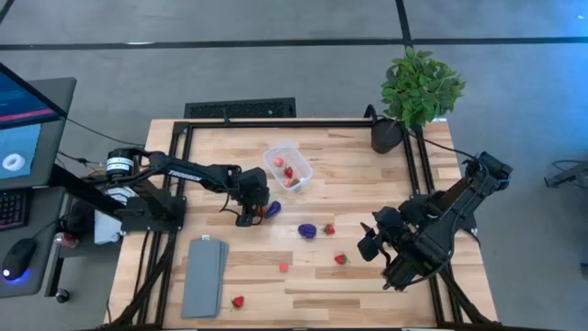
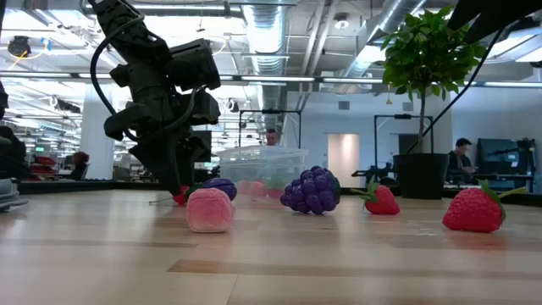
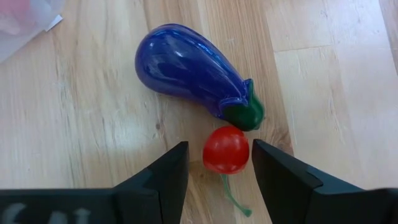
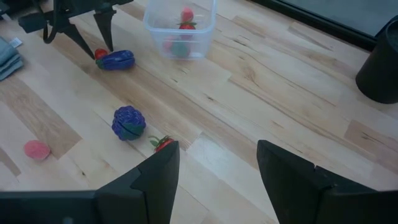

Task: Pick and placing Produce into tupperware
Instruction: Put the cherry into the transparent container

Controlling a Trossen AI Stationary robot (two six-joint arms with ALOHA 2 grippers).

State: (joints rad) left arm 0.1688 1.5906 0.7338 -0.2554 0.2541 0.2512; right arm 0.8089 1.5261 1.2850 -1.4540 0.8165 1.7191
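Note:
My left gripper (image 3: pixel 214 165) is open and low over the table, its fingers on either side of a small red round fruit (image 3: pixel 226 149) with a green stem. The fruit lies on the wood next to the purple eggplant (image 3: pixel 193 68). In the high view the gripper (image 1: pixel 253 210) is just left of the eggplant (image 1: pixel 273 208). The clear tub (image 1: pixel 288 165) stands beyond it with strawberries inside. A grape cluster (image 1: pixel 307 230), strawberries (image 1: pixel 329 229) (image 1: pixel 341 259) (image 1: pixel 238 302) and a pink piece (image 1: pixel 283 268) lie loose on the table. My right gripper (image 1: pixel 381 246) is open and empty at the right.
A folded grey cloth (image 1: pixel 204 276) lies at the near left. A potted plant (image 1: pixel 418 87) stands at the far right corner. A black frame rail (image 1: pixel 276 122) runs along the far edge. In the low view the pink piece (image 2: pixel 209 209) lies in front of the left gripper.

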